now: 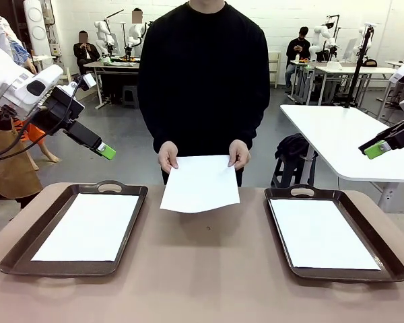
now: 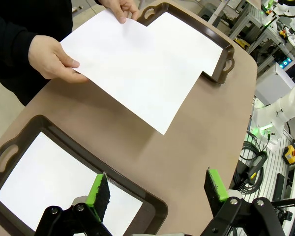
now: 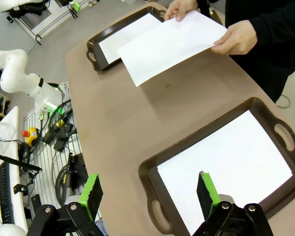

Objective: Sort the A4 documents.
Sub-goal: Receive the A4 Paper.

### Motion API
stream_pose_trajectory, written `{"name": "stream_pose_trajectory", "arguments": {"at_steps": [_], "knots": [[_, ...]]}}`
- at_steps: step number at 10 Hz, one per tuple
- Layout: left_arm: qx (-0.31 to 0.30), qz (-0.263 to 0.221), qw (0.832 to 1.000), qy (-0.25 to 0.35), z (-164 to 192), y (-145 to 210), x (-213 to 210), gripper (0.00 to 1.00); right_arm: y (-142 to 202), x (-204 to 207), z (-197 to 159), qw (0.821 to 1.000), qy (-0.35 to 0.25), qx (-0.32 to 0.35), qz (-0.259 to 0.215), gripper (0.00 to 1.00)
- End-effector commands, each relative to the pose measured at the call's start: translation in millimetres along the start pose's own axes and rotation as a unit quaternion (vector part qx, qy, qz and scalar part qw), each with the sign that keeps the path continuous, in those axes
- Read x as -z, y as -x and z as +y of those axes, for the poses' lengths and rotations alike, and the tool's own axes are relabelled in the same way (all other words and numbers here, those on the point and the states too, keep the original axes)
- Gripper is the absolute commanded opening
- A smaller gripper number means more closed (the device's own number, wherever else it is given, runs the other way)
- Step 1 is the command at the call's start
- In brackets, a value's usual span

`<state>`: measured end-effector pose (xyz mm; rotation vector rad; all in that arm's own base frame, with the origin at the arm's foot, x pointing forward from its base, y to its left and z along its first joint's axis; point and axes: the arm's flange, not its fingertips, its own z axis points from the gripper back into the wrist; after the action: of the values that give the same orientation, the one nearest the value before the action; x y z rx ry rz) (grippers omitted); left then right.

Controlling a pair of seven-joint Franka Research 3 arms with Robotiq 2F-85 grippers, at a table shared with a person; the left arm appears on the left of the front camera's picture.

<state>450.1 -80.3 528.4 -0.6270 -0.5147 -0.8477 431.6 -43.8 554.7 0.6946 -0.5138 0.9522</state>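
Nearest are two dark brown plastic trays with handles, resting on the tan table (image 1: 209, 269). The left tray (image 1: 17, 259) and the right tray (image 1: 384, 264) each hold a flat white sheet of paper (image 1: 87, 227), the other one (image 1: 322, 234) lying the same way. They look like two piles for sorting.

Above the trays, the left gripper (image 1: 108, 151) and the right gripper (image 1: 373, 149) hang in the air. Both have their jaws wide open and hold nothing, maybe waiting to take paper.

Farther back, a person's hands (image 1: 168, 157) hold out one more thin white paper sheet (image 1: 200, 183) over the middle of the table, between the trays. It seems offered to the robot.
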Motion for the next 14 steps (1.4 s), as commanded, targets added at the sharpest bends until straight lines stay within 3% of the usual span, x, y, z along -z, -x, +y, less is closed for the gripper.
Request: {"name": "stream_pose_trajectory", "arguments": {"at_steps": [1,14], "knots": [[0.0,-0.002,1.0,0.003,-0.3,0.5,-1.0,1.0,-0.5,0.7,0.2,1.0,-0.001,-0.001,0.001,1.0],[0.0,-0.002,1.0,0.003,-0.3,0.5,-1.0,1.0,-0.5,0.7,0.2,1.0,-0.001,-0.001,0.001,1.0]]}}
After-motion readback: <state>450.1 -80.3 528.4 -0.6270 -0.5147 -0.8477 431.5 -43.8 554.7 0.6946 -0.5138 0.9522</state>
